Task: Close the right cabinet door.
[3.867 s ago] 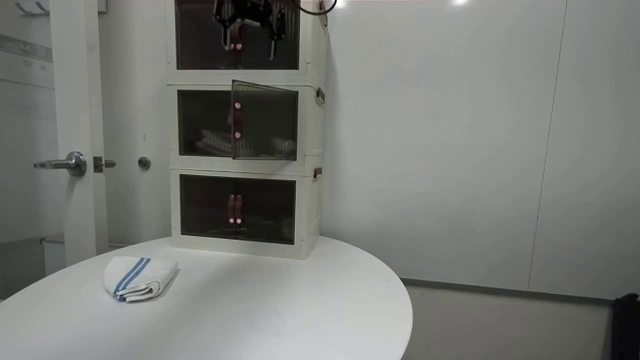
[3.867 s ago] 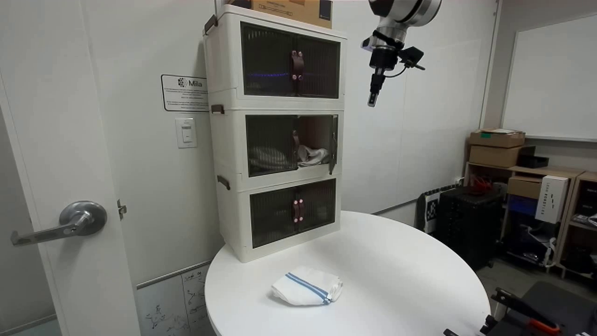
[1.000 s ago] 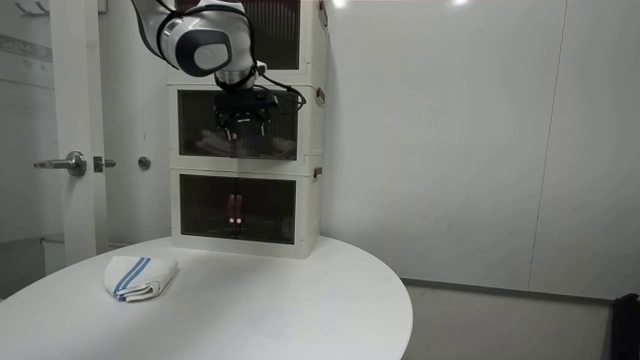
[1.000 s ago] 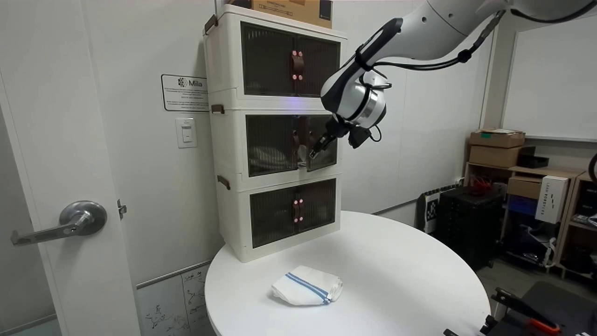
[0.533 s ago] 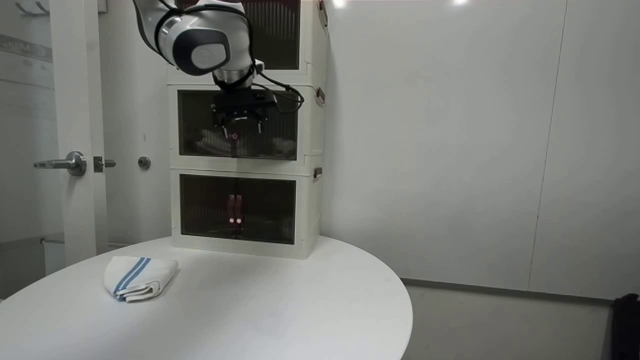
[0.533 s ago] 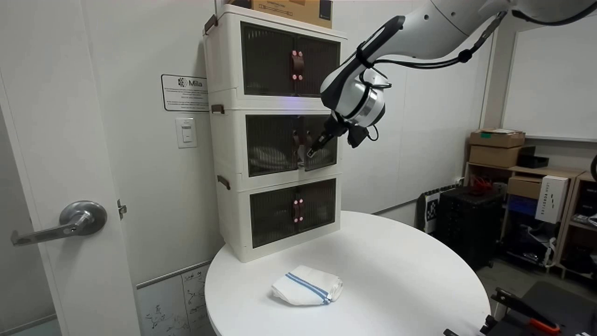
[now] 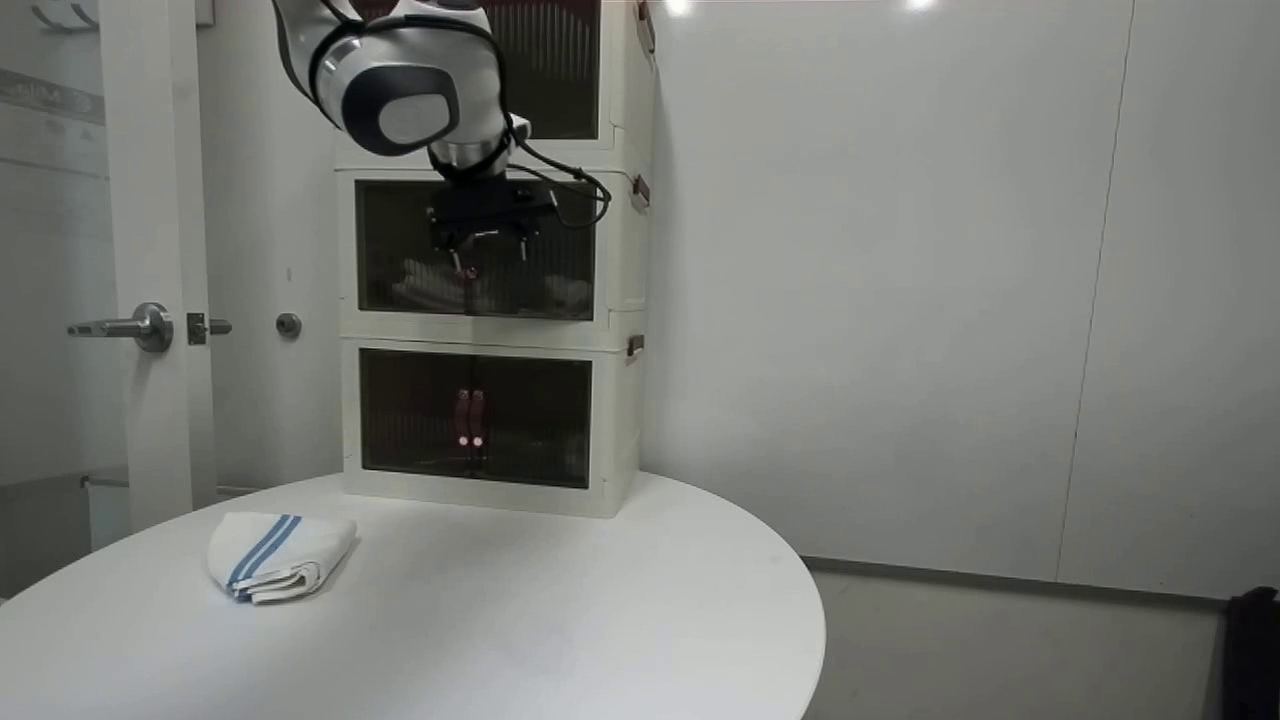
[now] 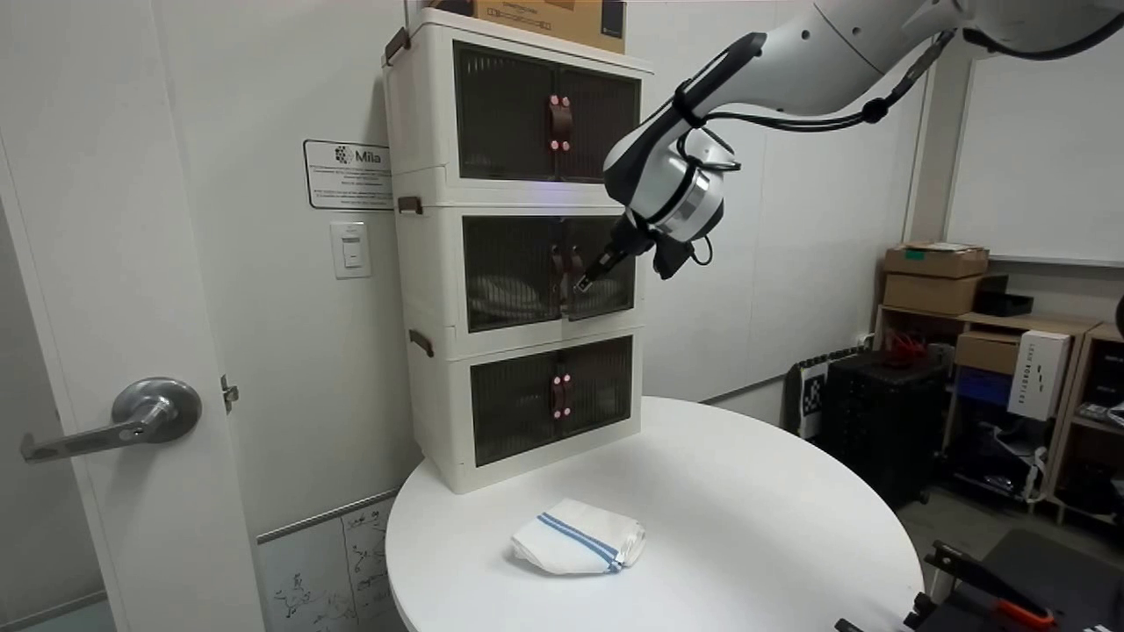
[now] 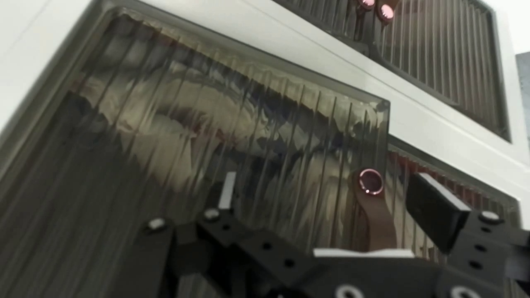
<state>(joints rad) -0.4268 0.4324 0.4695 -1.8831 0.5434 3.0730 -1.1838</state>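
Observation:
The right cabinet door (image 8: 612, 298), a dark ribbed see-through panel, is nearly flush with the white cabinet (image 7: 622, 260). In the wrist view, which looks upside down, the door (image 9: 285, 107) fills the left and middle. Its free edge stands slightly proud of the left twin panel (image 9: 398, 176). Its brown strap handle (image 9: 376, 223) lies between my spread fingers. My gripper (image 9: 331, 196) is open, in front of the door near its free edge. The gripper also shows in both exterior views (image 7: 490, 257) (image 8: 583, 283). Whether the fingertips touch the panel is hard to tell.
A folded white towel with blue stripes (image 8: 580, 540) lies on the round white table (image 8: 746, 509). Closed doors of the top tier and bottom tier are above and below. A cardboard box (image 8: 549, 26) sits on the cabinet.
The right door has swung from wide open to nearly flush. My gripper has come down to its front. Over the last second, both moved slightly further toward the cabinet, and the gap narrowed.

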